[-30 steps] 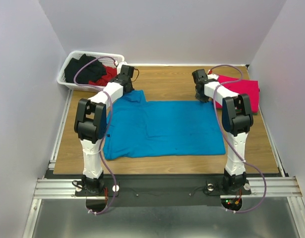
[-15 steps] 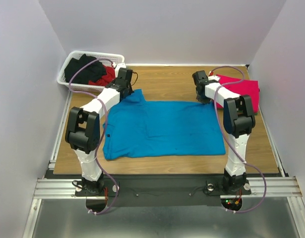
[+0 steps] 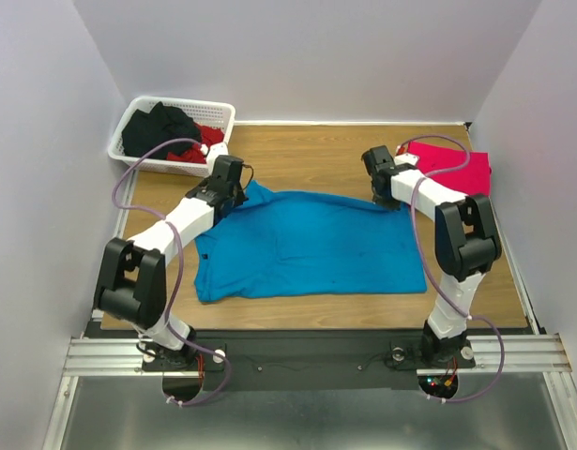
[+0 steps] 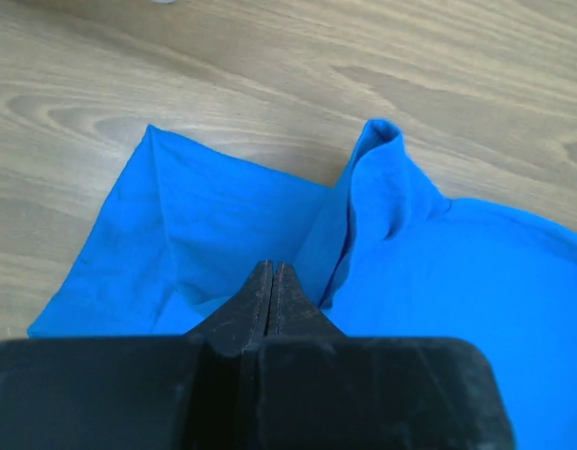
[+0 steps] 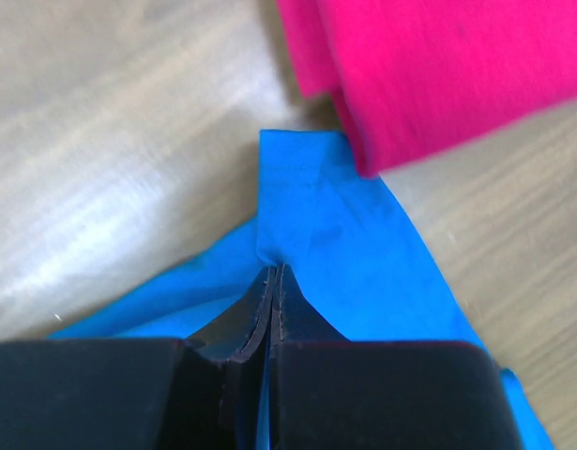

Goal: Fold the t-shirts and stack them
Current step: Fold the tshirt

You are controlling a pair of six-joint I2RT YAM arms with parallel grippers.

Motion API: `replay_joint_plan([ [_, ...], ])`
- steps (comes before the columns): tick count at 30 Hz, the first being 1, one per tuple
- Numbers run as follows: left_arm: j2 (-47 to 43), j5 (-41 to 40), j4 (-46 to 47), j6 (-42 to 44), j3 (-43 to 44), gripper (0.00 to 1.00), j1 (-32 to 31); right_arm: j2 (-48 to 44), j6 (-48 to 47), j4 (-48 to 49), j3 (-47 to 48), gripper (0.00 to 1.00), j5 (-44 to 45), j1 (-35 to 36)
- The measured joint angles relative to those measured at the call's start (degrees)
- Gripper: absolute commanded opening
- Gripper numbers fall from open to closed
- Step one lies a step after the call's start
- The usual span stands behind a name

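The blue t-shirt [image 3: 307,246] lies spread across the middle of the wooden table [image 3: 307,150], mostly flat, with its near edge running along the table's near side. Its far edge is bunched up at both far corners. At the far-left corner the left gripper [image 3: 237,197] has its fingers [image 4: 260,295] pressed together with a fold of the blue cloth pinched between the tips, and a ridge of fabric stands up just beyond them. At the far-right corner the right gripper [image 3: 384,195] is likewise clamped tight on the shirt's edge, a small flap of blue rising from between its tips. Just beyond that flap, at the table's far-right corner, sits the pinkish-red t-shirt [image 3: 452,169], folded, its near-left edge touching or just overlapping the blue corner. Off the far-left corner of the table a white basket [image 3: 127,150] holds dark clothes [image 3: 161,127] and some red cloth [image 3: 209,137].
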Motion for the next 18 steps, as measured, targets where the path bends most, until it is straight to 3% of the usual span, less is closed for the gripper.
replay_joint_plan([
  [18,-27.5,2.27,-0.02,-10.36,-23.93,0.0,-1.46,-15.8,2.6,-0.2,-13.09,0.01,0.31,0.74],
])
